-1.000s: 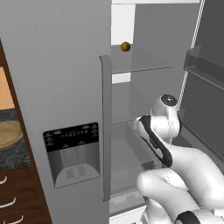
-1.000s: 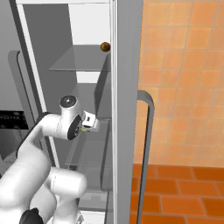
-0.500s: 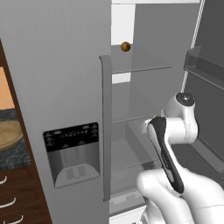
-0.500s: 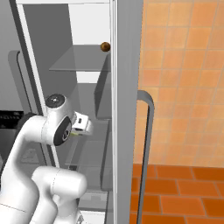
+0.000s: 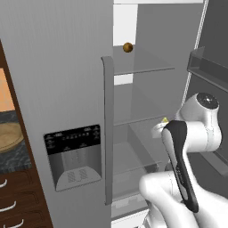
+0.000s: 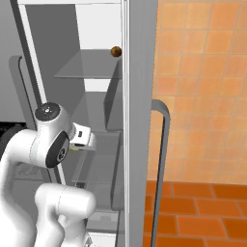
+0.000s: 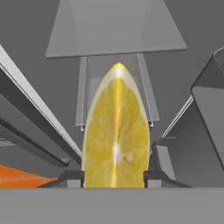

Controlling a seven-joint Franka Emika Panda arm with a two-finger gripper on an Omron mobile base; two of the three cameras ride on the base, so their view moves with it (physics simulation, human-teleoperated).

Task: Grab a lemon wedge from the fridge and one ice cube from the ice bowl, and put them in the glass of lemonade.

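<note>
In the hand view, the gripper [image 7: 114,177] is sitting at the bottom centre of the frame with its two dark fingertips [image 7: 72,176] pressing against either side of the lemon wedge [image 7: 116,131], which is standing tall between them with its cut face toward the camera and its point reaching up into the upper third of the frame; the jaws are clamped on it. Beyond the wedge, a glass shelf [image 7: 116,30] is spreading across the top of that frame. In the left base view, the white arm is rising from the lower right and bending toward the open fridge [image 5: 58,80], and a speck of the yellow lemon wedge [image 5: 164,120] is peeking out just above the wrist, right of centre, in front of the fridge's middle shelf. In the right base view, the gripper [image 6: 83,143] is pointing right from the arm at the left of the frame, toward the fridge interior, with a sliver of yellow under it. Farther back, a small brown ball [image 5: 128,47] is resting at the back of the upper shelf, near the top centre of the left base view. At the far left edge of that frame, the tan ice bowl [image 5: 9,136] is lying on the dark tabletop [image 5: 11,156].
</note>
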